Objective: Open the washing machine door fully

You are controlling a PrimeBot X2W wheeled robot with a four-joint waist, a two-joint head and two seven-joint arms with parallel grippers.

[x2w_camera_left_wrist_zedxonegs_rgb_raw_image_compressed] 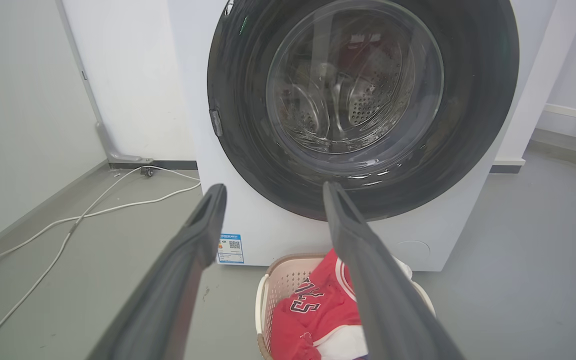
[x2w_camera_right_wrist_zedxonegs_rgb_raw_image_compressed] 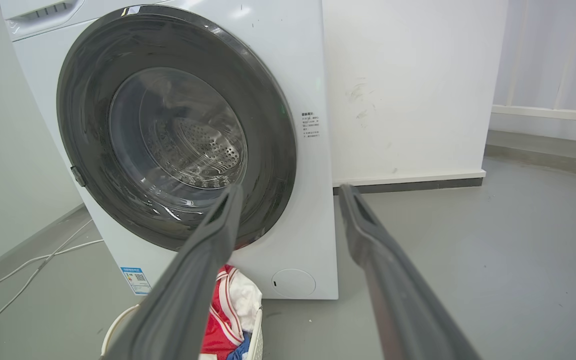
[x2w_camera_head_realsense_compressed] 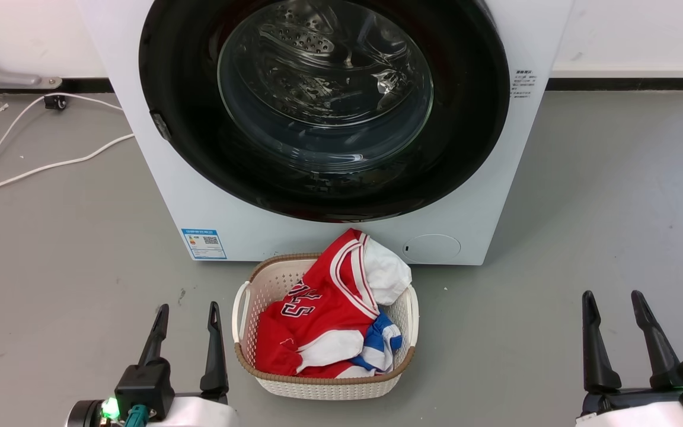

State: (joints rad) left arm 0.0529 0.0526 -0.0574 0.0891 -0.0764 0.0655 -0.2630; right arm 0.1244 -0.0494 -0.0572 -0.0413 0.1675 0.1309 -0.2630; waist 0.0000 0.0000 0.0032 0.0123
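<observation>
The white washing machine (x2w_camera_head_realsense_compressed: 341,240) (x2w_camera_left_wrist_zedxonegs_rgb_raw_image_compressed: 273,235) (x2w_camera_right_wrist_zedxonegs_rgb_raw_image_compressed: 308,75) stands against the back wall. Its washing machine door (x2w_camera_head_realsense_compressed: 181,118) (x2w_camera_left_wrist_zedxonegs_rgb_raw_image_compressed: 238,100) (x2w_camera_right_wrist_zedxonegs_rgb_raw_image_compressed: 88,100), a glossy black disc with a clear glass bowl, lies shut flat against the front. A small latch tab (x2w_camera_head_realsense_compressed: 160,126) (x2w_camera_left_wrist_zedxonegs_rgb_raw_image_compressed: 215,123) (x2w_camera_right_wrist_zedxonegs_rgb_raw_image_compressed: 78,176) sits on the door's left rim. My left gripper (x2w_camera_head_realsense_compressed: 188,311) (x2w_camera_left_wrist_zedxonegs_rgb_raw_image_compressed: 274,192) is open, low at the left, well short of the machine. My right gripper (x2w_camera_head_realsense_compressed: 612,299) (x2w_camera_right_wrist_zedxonegs_rgb_raw_image_compressed: 290,192) is open too, low at the right, holding nothing.
A white laundry basket (x2w_camera_head_realsense_compressed: 246,296) (x2w_camera_left_wrist_zedxonegs_rgb_raw_image_compressed: 278,285) (x2w_camera_right_wrist_zedxonegs_rgb_raw_image_compressed: 118,325) with red, white and blue clothes (x2w_camera_head_realsense_compressed: 324,308) stands on the grey floor right before the machine, between my grippers. White cables (x2w_camera_head_realsense_compressed: 33,169) (x2w_camera_left_wrist_zedxonegs_rgb_raw_image_compressed: 68,220) run over the floor at the left.
</observation>
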